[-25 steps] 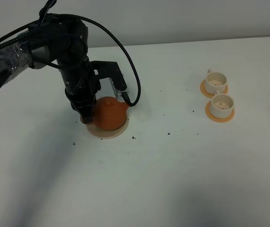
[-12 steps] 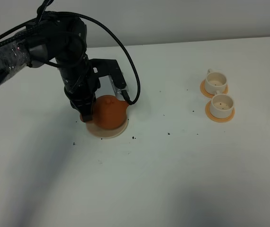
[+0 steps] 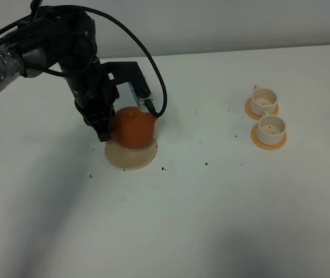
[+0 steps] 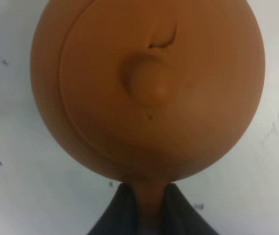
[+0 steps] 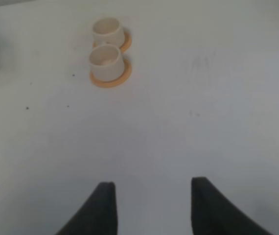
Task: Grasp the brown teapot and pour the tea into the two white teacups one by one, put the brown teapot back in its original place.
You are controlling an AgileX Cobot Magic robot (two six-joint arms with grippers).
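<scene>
Left claw (image 4: 147, 203) clamped on the handle of the teapot (image 3: 133, 127), which hangs just above the coaster (image 3: 124, 158); cups (image 3: 271, 128) stand on the surface (image 3: 211, 220) well apart to its right, nearer the open, empty right claw (image 5: 151, 205).

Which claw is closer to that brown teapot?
Left. The left claw is shut on the brown teapot at its handle; the right claw hangs open over the table, facing the two white teacups, teapot outside its view.
</scene>
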